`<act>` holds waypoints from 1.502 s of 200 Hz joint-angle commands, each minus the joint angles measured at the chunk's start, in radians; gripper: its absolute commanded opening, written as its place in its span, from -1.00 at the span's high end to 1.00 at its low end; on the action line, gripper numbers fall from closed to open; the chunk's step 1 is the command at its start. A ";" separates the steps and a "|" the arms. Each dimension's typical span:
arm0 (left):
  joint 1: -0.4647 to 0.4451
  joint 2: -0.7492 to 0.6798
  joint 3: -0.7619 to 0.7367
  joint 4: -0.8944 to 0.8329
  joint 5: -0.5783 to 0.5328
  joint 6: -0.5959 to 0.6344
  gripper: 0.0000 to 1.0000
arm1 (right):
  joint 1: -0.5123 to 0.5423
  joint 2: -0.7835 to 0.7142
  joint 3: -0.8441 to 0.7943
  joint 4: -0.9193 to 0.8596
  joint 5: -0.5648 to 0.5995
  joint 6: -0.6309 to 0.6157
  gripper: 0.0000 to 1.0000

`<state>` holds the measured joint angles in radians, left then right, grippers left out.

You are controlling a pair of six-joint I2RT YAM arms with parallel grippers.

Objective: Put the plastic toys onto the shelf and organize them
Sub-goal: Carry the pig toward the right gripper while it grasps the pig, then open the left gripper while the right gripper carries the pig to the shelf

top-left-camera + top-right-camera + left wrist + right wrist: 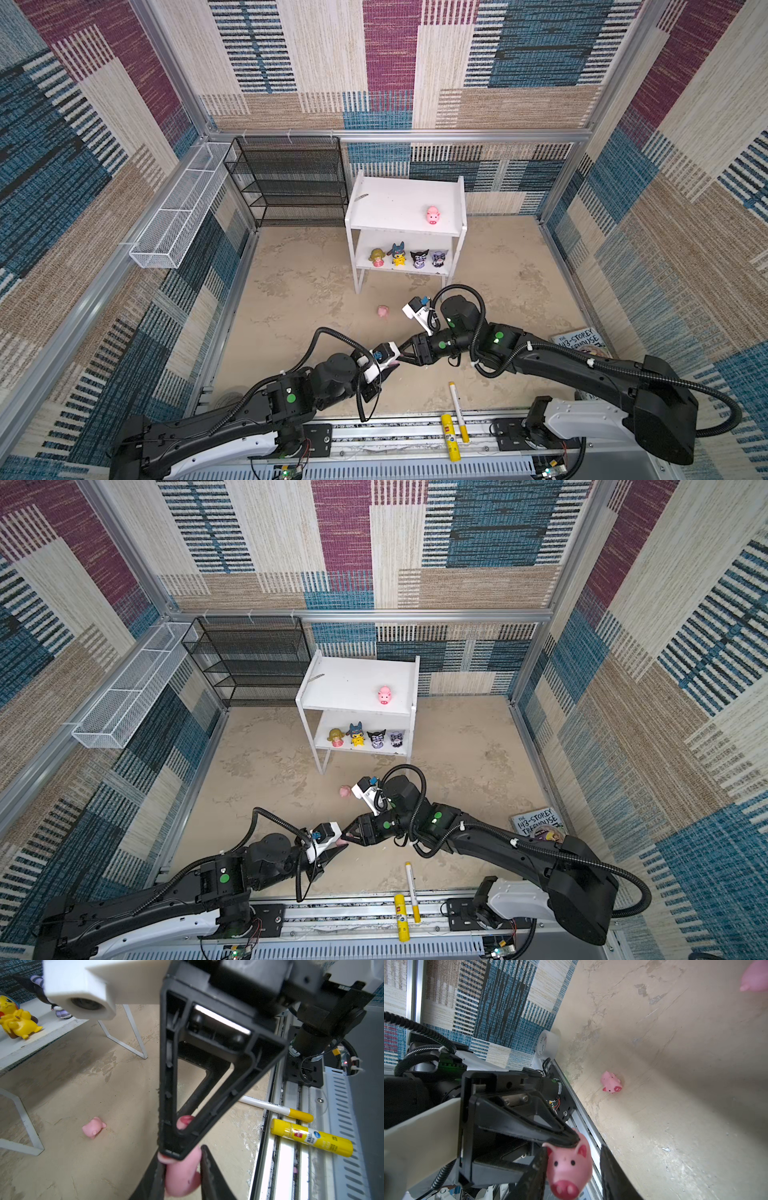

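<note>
Left gripper (182,1153) is clenching a pink pig (569,1167) near the front of the desk (316,291), with both fingers pressing on the toy's body. Right gripper (573,1148) is facing it tip to tip from the opposite side, its jaws standing released around the same pig: 1 finger is touching the toy's side while a gap is showing at the other.

A 2nd pig (382,311) is lying on the desk between the grippers and the shelf (395,195). A 3rd pig (610,1083) is lying on the desk near the front rail, showing only in the right wrist view.

A 4th pig (432,215) is standing on the shelf's top board, toward its right end. Lining the lower board are 4 figures: a blond doll (377,257), a yellow figure (398,254), a black-and-purple figure (419,259) and its twin (439,257).

A marker (457,409) and a yellow tube (451,436) are lying at the front edge.
</note>
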<state>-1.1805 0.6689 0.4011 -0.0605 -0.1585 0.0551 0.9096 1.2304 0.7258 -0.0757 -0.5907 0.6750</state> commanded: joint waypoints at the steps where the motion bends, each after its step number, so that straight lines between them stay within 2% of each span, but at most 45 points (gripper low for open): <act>1: -0.001 -0.006 0.004 0.009 -0.027 0.008 0.43 | 0.006 0.013 0.010 0.007 -0.002 -0.007 0.14; 10: -0.001 -0.006 0.004 0.011 -0.029 0.008 0.43 | 0.011 0.019 0.018 0.004 -0.005 -0.012 0.15; 45: -0.003 -0.003 0.002 0.011 -0.032 0.008 0.42 | 0.017 0.016 0.037 -0.012 0.003 -0.019 0.45; 88: -0.002 -0.005 0.002 0.009 -0.045 0.006 0.34 | 0.016 0.008 0.056 -0.052 0.026 -0.035 0.51; 116: -0.003 -0.008 0.007 0.002 -0.049 0.000 0.16 | 0.015 -0.005 0.072 -0.077 0.052 -0.048 0.61; 148: -0.002 -0.025 0.024 -0.031 -0.059 -0.024 -0.16 | 0.015 -0.017 0.133 -0.155 0.117 -0.102 0.61; 179: -0.002 -0.134 0.033 -0.120 -0.151 -0.086 -0.34 | 0.013 -0.027 0.240 -0.260 0.235 -0.195 0.61; 227: -0.002 -0.369 0.098 -0.278 -0.346 -0.186 -0.42 | 0.012 -0.046 0.442 -0.360 0.476 -0.324 0.58; 263: -0.003 -0.356 0.183 -0.351 -0.379 -0.198 -0.43 | 0.012 0.022 0.640 -0.343 0.658 -0.400 0.58; 300: -0.003 -0.318 0.243 -0.402 -0.350 -0.208 -0.43 | 0.012 0.113 0.739 -0.224 0.871 -0.449 0.57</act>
<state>-1.1824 0.3420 0.6243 -0.4118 -0.5014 -0.1249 0.9207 1.2957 1.4197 -0.3943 0.0776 0.2821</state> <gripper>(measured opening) 0.715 0.214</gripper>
